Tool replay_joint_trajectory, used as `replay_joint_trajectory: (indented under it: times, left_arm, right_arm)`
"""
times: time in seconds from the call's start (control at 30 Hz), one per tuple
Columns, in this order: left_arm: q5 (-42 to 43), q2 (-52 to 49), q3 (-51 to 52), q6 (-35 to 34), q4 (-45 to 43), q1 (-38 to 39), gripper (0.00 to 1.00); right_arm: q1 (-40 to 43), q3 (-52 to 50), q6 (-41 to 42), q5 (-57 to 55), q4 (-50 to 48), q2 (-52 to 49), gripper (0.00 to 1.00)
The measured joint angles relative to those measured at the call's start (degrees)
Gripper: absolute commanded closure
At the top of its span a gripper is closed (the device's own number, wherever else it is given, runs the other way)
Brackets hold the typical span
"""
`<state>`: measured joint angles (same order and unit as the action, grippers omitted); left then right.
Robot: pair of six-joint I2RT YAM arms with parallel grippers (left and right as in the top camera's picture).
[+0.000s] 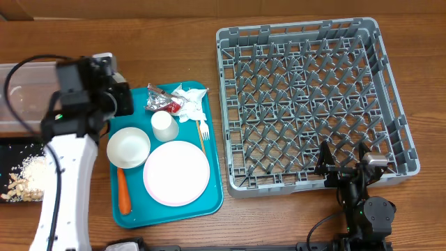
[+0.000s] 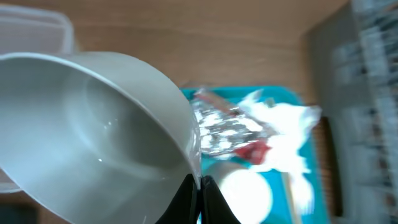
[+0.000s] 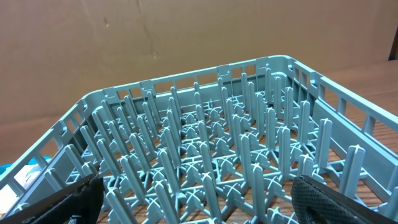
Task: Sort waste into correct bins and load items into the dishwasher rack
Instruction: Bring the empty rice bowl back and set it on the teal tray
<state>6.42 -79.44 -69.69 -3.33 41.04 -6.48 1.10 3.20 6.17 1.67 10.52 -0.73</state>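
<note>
The left pincer [image 2: 198, 194] is clenched on the rim of a white bowl [image 2: 93, 124]. The bowl is held tilted in the air, with the clear tub [image 1: 21, 84] showing past its far-left rim and the teal tray [image 1: 212, 199] to its right. On that tray sit a second bowl [image 1: 129, 148], a cup [image 1: 164, 124] and a plate [image 1: 176, 173]. A carrot [image 1: 123, 192] lies along the near-left edge and a fork [image 1: 203, 132] by the right edge. A foil wrapper [image 1: 160, 103] and a napkin [image 1: 189, 103] lie at the far end.

A narrow strip of bare counter [image 1: 174, 42] separates the tray's right edge from the left wall of the dishwasher rack [image 1: 223, 104]. The right pincer [image 1: 343, 157] is released, fingers spread wide, at the rack's near wall. A black tray [image 1: 10, 143] holding food scraps [image 1: 28, 171] lies at near left.
</note>
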Motion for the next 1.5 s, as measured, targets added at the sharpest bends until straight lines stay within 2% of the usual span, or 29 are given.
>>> replay_joint_trajectory:
  times: [0.2,0.83,0.87,0.93,1.0,1.1,1.27,1.5]
  left_arm:
    - [-8.63,-8.41,0.00,-0.15,-0.79,1.25,0.96]
    - [-8.85,-21.03,0.02,3.52,-4.96,4.87,0.96]
    - [-8.87,-21.33,0.00,3.52,-4.96,4.87,0.93]
    - [-9.01,-21.49,0.00,3.56,-5.01,4.90,0.81]
    - [-9.31,-21.49,0.02,3.54,-5.07,4.90,0.79]
    - [-9.77,-21.49,0.00,3.85,-4.87,4.90,0.72]
    - [-10.14,-21.49,-0.98,3.87,-0.98,4.90,0.72]
    - [-10.58,-21.53,-10.78,2.38,9.64,4.90,0.69]
  right_arm:
    - [0.00,0.00,0.00,0.02,0.00,0.00,0.00]
    - [0.00,0.00,0.00,0.00,0.00,0.00,0.00]
    - [-0.02,0.00,-0.02,0.00,0.00,0.00,0.00]
    - [0.00,0.00,0.00,0.00,-0.02,0.00,0.00]
    - [-0.02,0.00,0.00,0.00,0.02,0.00,0.00]
    - [0.00,0.00,-0.02,0.00,0.02,0.00,0.00]
    - [-0.02,0.00,0.00,0.00,0.02,0.00,0.00]
    - [0.00,0.00,-0.02,0.02,0.04,0.00,0.00]
